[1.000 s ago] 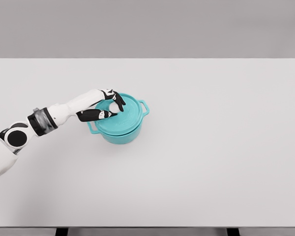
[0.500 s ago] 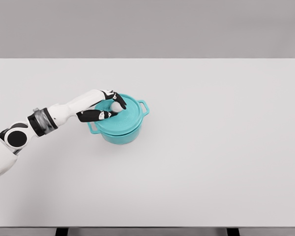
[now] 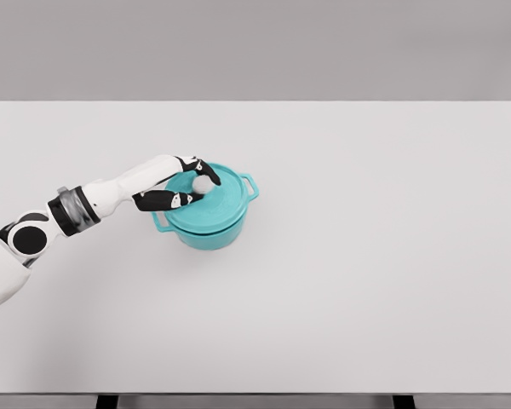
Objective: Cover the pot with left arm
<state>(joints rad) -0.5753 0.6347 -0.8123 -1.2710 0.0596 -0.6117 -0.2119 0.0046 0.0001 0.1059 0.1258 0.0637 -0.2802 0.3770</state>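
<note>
I see the teal pot standing left of the table's middle, with its teal lid seated on top and the white knob showing at the lid's left part. One loop handle sticks out toward the upper right, the other toward the lower left. My left hand lies over the lid's left side, dark fingers curved around the knob; from here I cannot tell whether they grip it or merely sit beside it. The white forearm runs down and left from the pot to the picture's left edge. The white table stretches wide to the right of the pot and toward me; its far edge lies well behind the pot.
</note>
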